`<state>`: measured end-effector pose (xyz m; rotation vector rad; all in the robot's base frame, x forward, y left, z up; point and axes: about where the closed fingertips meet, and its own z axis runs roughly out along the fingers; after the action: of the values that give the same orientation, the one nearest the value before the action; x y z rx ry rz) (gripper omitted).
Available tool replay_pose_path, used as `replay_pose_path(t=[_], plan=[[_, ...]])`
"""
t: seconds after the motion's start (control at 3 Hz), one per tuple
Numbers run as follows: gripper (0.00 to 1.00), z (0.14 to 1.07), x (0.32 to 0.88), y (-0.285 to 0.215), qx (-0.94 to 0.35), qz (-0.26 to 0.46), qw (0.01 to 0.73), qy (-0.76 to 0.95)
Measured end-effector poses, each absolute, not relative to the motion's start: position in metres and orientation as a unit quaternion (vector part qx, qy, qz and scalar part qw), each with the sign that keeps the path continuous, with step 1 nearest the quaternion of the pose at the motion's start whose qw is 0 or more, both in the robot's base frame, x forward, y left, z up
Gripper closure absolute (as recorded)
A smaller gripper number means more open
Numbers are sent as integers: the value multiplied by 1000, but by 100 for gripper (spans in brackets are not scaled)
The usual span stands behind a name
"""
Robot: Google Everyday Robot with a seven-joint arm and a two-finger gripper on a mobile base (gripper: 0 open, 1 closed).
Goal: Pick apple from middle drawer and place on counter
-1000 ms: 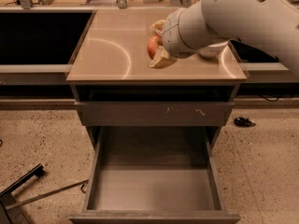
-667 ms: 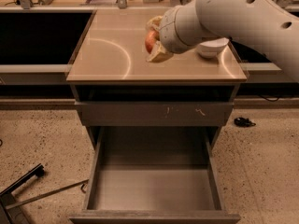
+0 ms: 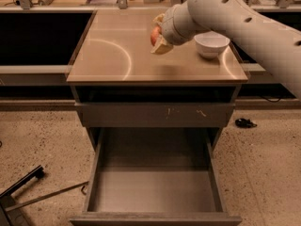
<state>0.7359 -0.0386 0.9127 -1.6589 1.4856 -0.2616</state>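
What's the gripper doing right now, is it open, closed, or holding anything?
Gripper: closed on the apple, over the counter, left of the white bowl.

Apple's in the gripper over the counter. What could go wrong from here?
The gripper holds the apple, apparently above the glossy counter; released from there, it may roll off toward the open middle drawer or the floor. The arm passes close over the white bowl, so lowering could knock it.
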Motion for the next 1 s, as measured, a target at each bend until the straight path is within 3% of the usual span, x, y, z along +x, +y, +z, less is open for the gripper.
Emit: replay_pose_path(t=[0.33,1.0], plan=[[100,883,778,-56,-643,-82,400,648],[100,843,803,-59,-629,23,326,705]])
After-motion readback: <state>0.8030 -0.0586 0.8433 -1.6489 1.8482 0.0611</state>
